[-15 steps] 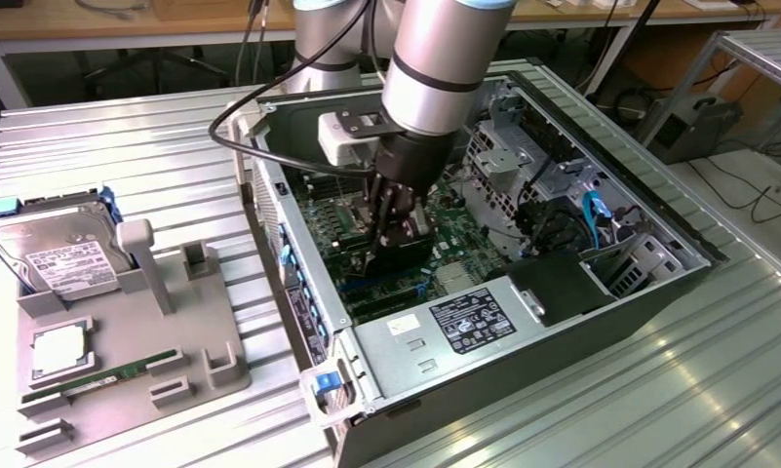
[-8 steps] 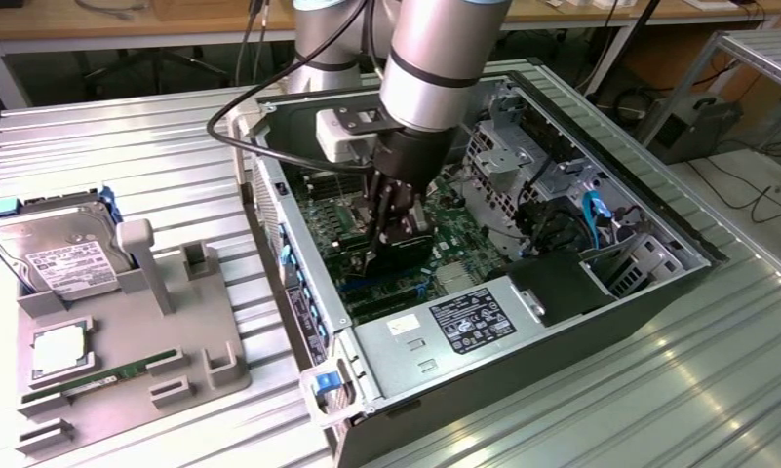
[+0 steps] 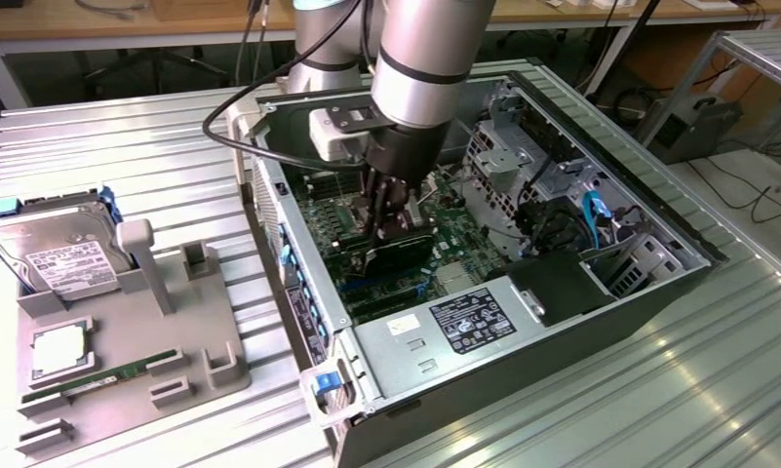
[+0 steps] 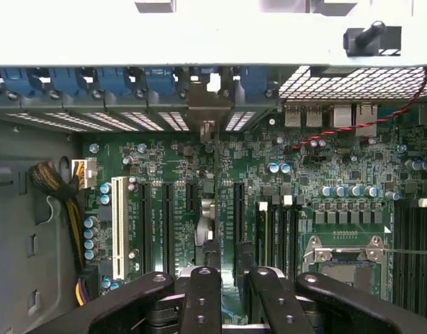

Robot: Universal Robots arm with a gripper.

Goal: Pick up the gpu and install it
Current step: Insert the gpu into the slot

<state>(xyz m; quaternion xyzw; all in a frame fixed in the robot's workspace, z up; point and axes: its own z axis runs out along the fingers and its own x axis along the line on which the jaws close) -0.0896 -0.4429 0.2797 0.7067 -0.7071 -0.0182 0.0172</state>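
In the exterior view my gripper (image 3: 393, 232) reaches down into the open computer case (image 3: 650, 283) and is shut on the gpu (image 3: 398, 257), a dark card held on edge just above the green motherboard (image 3: 475, 239). The wrist view looks straight down along the card: the gpu (image 4: 207, 229) appears edge-on between the black fingers (image 4: 202, 296), running toward the rear slot openings, with its metal end bracket (image 4: 208, 111) at the case's back wall. It stands over the long expansion slots (image 4: 167, 223). Whether its edge sits in a slot I cannot tell.
On the exterior view's left, a grey fixture (image 3: 169, 341) holds a hard drive (image 3: 58, 253), a processor chip (image 3: 55, 349) and a green memory stick (image 3: 104, 378). A power supply (image 3: 475, 322) and drive cage (image 3: 514, 161) crowd the case. Yellow cables (image 4: 50, 184) lie beside the board.
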